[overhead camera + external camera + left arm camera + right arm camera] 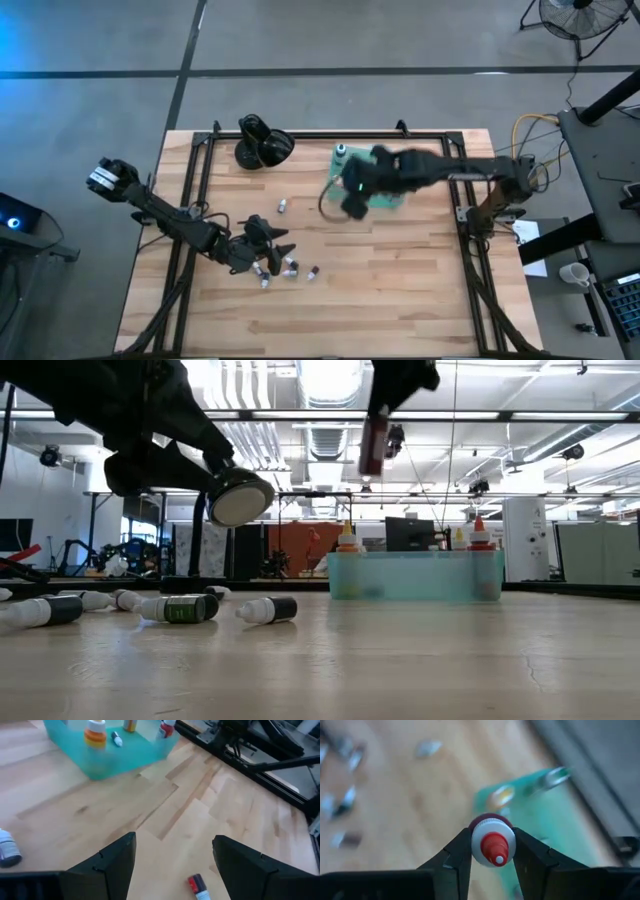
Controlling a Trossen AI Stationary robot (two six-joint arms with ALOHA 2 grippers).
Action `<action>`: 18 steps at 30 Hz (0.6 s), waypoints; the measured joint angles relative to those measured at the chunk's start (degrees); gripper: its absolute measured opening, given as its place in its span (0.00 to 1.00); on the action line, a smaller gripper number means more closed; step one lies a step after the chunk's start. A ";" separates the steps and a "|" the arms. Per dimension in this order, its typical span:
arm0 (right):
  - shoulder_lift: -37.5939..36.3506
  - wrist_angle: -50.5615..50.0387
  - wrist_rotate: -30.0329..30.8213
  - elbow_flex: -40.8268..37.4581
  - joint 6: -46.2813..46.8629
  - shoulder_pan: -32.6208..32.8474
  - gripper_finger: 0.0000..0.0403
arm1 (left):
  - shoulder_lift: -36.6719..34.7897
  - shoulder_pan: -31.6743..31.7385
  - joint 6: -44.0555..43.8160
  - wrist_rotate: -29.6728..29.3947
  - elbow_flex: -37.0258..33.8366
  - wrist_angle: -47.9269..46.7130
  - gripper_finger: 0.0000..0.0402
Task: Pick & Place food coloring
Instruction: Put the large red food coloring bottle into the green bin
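A small dark-red food coloring bottle [490, 842] with a white collar and red nozzle tip sits pinched between the two dark fingers of the right gripper [491, 851], centre of the right wrist view; in the low view the same red bottle [373, 445] hangs upright in the air near the top centre of the frame, above the translucent teal plastic tray [415, 575] at centre right; in the high view the right gripper [354, 196] shows blurred at the centre of the frame, over the left edge of that tray [390, 200], which lies in the upper middle of the light wooden table [400, 290]; inside the tray stand several bottles, among them an orange-capped one [347, 540] and a red-capped one [478, 535]; more small bottles lie on their sides scattered over the table at the lower left of the low view, including a white one with a dark label [268, 609] and a dark one with a green label [180, 608]; the left gripper [262, 243] is at the lower left centre of the high view among those loose bottles, its fingers [107, 865] spread wide apart and holding nothing, with a red-and-white bottle [198, 887] lying on the wood between them; a glossy black rounded object [262, 143] rests near the top edge of the table, upper left of centre.
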 joint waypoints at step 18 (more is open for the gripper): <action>3.35 11.04 -14.95 -12.18 -4.87 -27.37 0.26 | 0.00 6.62 -8.73 4.22 -0.36 -9.53 0.59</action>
